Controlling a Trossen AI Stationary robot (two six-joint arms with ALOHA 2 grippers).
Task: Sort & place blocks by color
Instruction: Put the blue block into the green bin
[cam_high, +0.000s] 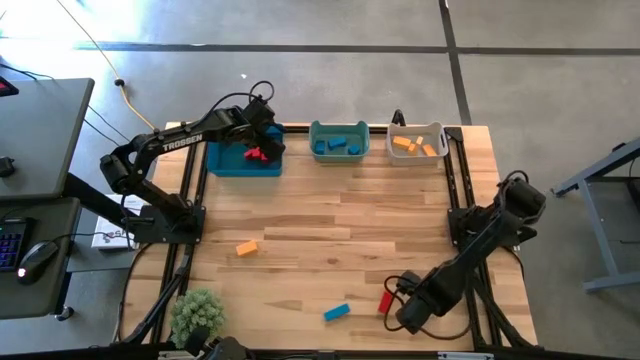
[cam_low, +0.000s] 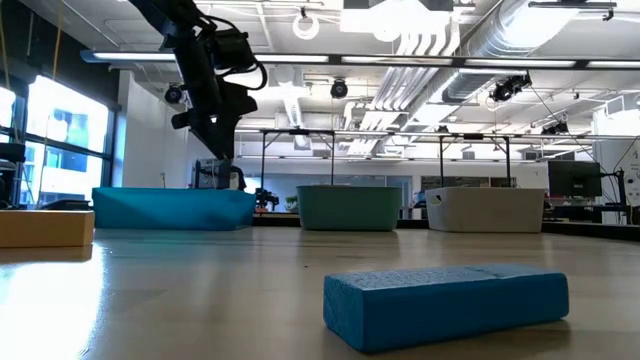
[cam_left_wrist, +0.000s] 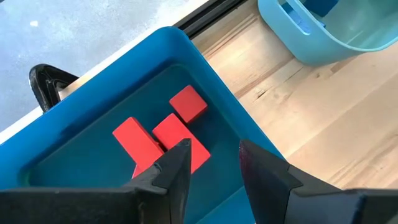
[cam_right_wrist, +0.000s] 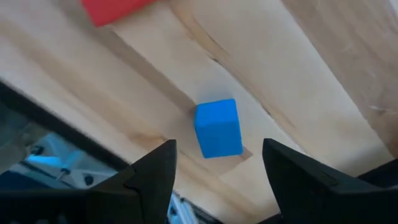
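My left gripper is open and holds nothing. It hovers over the blue bin, where four red blocks lie; the low view shows it above that bin. My right gripper is open near the table's near right part, its fingers standing apart above a blue block that lies flat on the wood. A red block lies right beside that gripper. An orange block rests on the table's left half. Another blue block fills the low view's foreground.
The teal bin holds blue blocks and the white bin holds orange ones; with the blue bin they stand in a row along the far edge. A small green plant sits at the near left corner. Bare wood spans the table's middle.
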